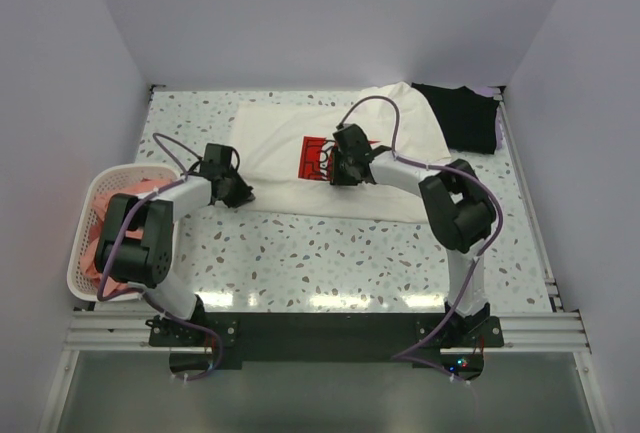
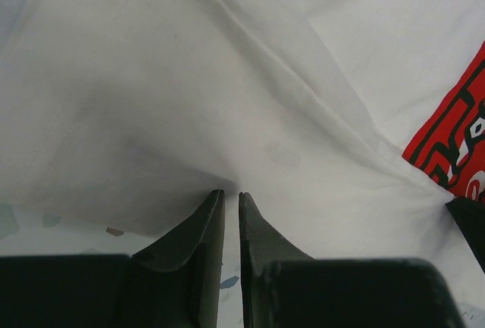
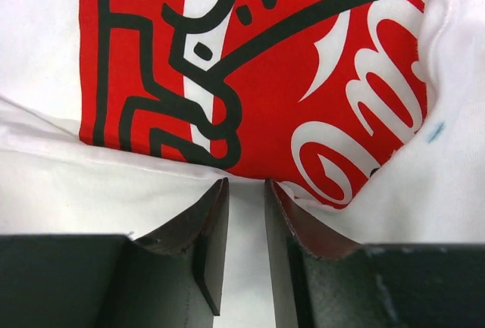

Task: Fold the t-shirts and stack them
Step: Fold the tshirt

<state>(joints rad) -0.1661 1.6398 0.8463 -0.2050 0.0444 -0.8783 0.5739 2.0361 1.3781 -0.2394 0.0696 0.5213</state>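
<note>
A white t-shirt with a red-and-white square print lies spread at the back of the table. My left gripper is at its near left edge. In the left wrist view the gripper is slightly open over that edge, and creases in the white cloth run toward its tips. My right gripper rests on the print. In the right wrist view its jaws stand slightly apart over white cloth, just below the print. A plain black t-shirt lies folded at the back right.
A white lattice basket stands at the left edge with salmon-pink t-shirts inside. Speckled tabletop lies between the white shirt and the arm bases. Walls close in the table on the left, back and right.
</note>
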